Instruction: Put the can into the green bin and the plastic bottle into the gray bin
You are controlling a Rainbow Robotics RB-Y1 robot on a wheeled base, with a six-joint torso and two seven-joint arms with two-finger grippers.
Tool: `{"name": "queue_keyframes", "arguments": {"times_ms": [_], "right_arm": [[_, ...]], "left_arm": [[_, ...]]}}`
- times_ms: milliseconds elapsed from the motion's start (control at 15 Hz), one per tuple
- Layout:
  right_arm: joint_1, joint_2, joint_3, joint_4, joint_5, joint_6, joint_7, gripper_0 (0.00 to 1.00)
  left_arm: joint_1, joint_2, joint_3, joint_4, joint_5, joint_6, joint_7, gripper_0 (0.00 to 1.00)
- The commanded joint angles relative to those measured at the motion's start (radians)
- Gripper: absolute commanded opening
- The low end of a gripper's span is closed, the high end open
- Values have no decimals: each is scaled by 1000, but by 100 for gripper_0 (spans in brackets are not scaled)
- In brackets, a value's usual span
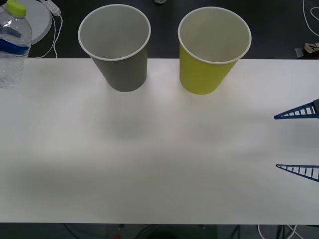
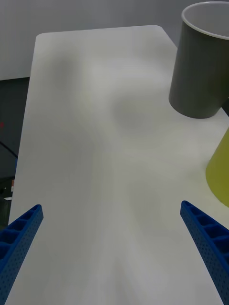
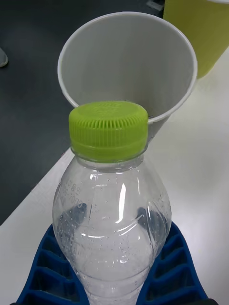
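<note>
At the front view's upper left, our left gripper [image 3: 114, 281] clasps the plastic bottle [image 1: 12, 45], beside the gray bin [image 1: 117, 50]. It could clip the rim. Our right gripper [image 1: 298, 142] waits open.

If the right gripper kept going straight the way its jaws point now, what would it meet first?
Probably nothing: the right gripper, jaws open, points across bare white table. The gray bin and green bin stand off to one side of that line, though depth is hard to judge.
</note>
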Motion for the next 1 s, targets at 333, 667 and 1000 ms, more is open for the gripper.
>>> {"name": "queue_keyframes", "arguments": {"times_ms": [333,667,1000], "right_arm": [[0,0,0,0,0,0,0,100],[0,0,0,0,0,0,0,100],[0,0,0,0,0,0,0,100]], "left_arm": [[-355,2,-334,155,31,-3,4,0],[-588,-3,-558,254,70,-21,6,0],[-760,-67,-658,360,54,-109,20,0]]}}
